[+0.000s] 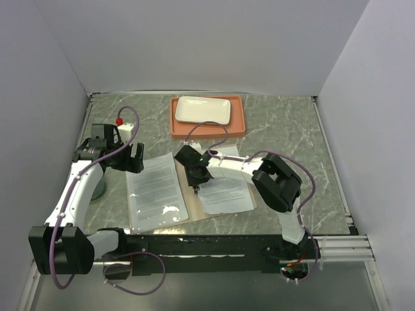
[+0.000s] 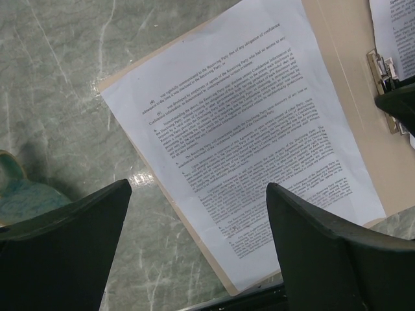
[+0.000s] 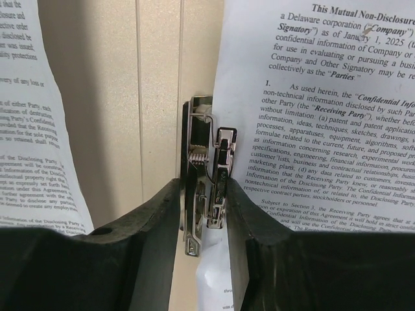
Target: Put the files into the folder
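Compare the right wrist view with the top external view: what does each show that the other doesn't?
Only the right wrist: the metal clip close up, the right hand shut on it, and readable print on the right sheet. Only the top: the left hand open beside the left sheet, and the white plate on the orange tray. Both: the two sheets lying on the open folder.

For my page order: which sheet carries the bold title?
The right sheet, beside the clip in the right gripper; the left sheet begins mid-text.
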`<action>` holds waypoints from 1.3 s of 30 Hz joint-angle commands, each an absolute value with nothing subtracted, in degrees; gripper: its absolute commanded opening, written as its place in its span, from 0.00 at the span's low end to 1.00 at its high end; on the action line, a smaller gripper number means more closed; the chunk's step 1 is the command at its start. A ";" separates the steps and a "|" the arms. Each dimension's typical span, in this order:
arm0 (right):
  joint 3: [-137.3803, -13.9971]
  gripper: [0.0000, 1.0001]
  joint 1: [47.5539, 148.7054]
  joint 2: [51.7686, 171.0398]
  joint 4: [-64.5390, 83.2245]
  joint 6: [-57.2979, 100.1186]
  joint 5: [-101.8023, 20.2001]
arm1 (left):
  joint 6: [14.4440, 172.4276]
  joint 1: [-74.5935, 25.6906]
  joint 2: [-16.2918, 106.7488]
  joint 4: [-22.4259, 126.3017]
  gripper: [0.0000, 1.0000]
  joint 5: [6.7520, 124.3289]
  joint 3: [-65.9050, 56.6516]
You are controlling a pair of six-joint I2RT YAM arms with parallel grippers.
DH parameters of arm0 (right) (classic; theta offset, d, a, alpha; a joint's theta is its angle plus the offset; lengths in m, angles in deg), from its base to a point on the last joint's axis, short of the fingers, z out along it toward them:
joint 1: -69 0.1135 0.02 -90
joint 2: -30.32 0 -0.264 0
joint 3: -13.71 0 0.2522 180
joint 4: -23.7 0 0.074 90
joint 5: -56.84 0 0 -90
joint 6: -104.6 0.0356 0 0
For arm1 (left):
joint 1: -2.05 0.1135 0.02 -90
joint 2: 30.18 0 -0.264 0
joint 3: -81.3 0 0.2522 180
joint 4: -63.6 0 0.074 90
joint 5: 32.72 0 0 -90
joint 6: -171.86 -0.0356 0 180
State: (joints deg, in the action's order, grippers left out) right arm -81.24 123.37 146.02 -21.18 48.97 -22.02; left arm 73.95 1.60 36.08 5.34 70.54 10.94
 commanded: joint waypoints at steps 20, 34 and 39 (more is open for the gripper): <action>-45.69 0.04 111.64 138.00 4.21 57.74 -39.13 | 71.49 1.87 43.03 3.60 0.96 74.07 5.84; -32.84 0.04 106.97 134.04 14.50 62.85 -43.35 | 70.60 5.21 44.53 2.46 0.96 73.45 6.46; -29.42 0.03 105.74 134.39 18.45 64.08 -45.81 | 69.82 6.26 46.28 2.11 0.96 75.64 6.63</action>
